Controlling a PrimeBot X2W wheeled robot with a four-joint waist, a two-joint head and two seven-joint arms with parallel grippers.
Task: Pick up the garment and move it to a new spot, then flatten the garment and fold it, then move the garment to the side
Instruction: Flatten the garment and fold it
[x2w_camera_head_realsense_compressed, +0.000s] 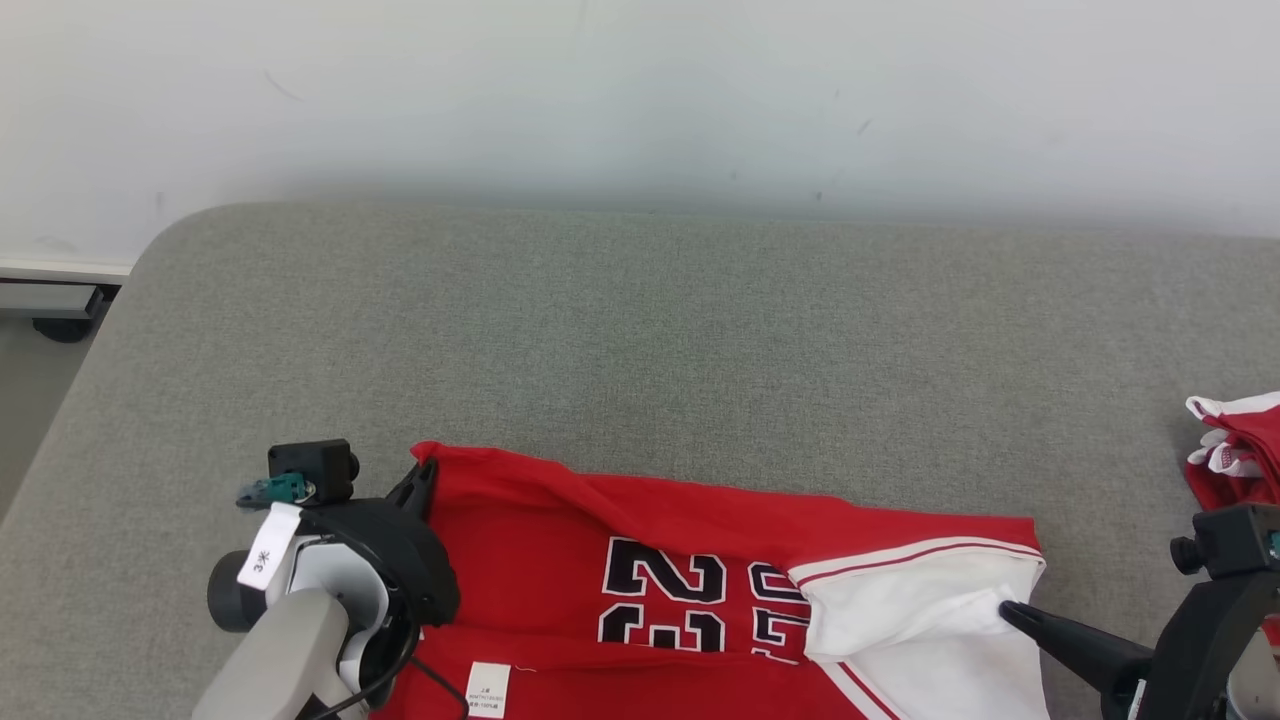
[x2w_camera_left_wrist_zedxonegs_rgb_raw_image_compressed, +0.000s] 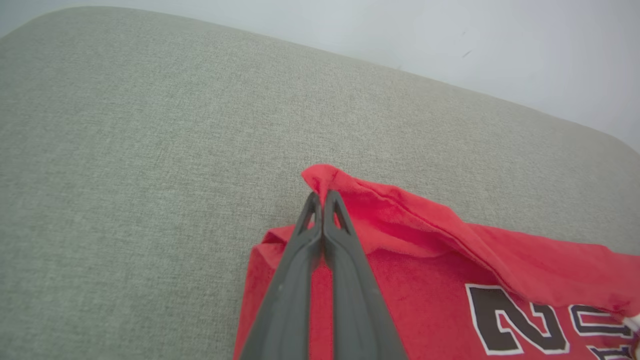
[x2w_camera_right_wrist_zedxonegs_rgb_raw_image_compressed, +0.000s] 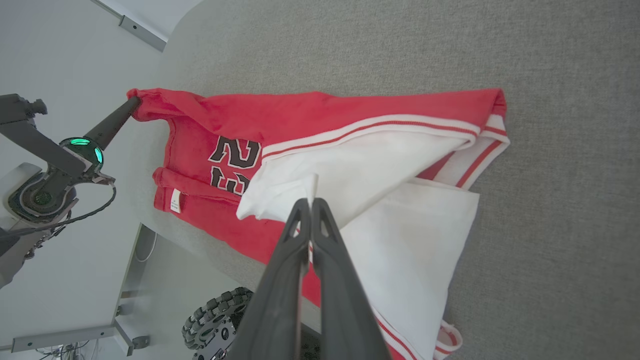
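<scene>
Holds the garment (x2w_camera_head_realsense_compressed: 540, 560) at two places, low on the grey table (x2w_camera_head_realsense_compressed: 640, 330) and close to its front edge. Pinches the red far-left corner with the left gripper (x2w_camera_head_realsense_compressed: 424, 472), fingers (x2w_camera_left_wrist_zedxonegs_rgb_raw_image_compressed: 300, 260) pressed flat together and cloth caught at the tips. Lifts that corner into a small peak just past the tips, plain in the left wrist view at the left gripper (x2w_camera_left_wrist_zedxonegs_rgb_raw_image_compressed: 322, 196) and again from the right wrist view (x2w_camera_right_wrist_zedxonegs_rgb_raw_image_compressed: 134, 102). Clamps a fold of the white panel (x2w_camera_head_realsense_compressed: 900, 610) with the right gripper (x2w_camera_head_realsense_compressed: 1006, 610), fingers closed tight on it. Leaves a thin sliver of white standing up between the tips of the right gripper (x2w_camera_right_wrist_zedxonegs_rgb_raw_image_compressed: 310, 202). Keeps the red upper edge running between the two grippers, with the black numerals (x2w_camera_head_realsense_compressed: 665, 590) between them and nearer the left one. Shows red-striped white trim (x2w_camera_right_wrist_zedxonegs_rgb_raw_image_compressed: 480, 155) at the far right end of the garment (x2w_camera_right_wrist_zedxonegs_rgb_raw_image_compressed: 310, 115). Lets the near part of the cloth, with its small white label (x2w_camera_head_realsense_compressed: 487, 690), lie just inside the table's front edge above a studded wheel (x2w_camera_right_wrist_zedxonegs_rgb_raw_image_compressed: 215, 320). Sits well apart from a second red-and-white bundle (x2w_camera_head_realsense_compressed: 1235, 450) at the table's right side, near the right arm. Backs onto a pale wall (x2w_camera_head_realsense_compressed: 640, 90).
</scene>
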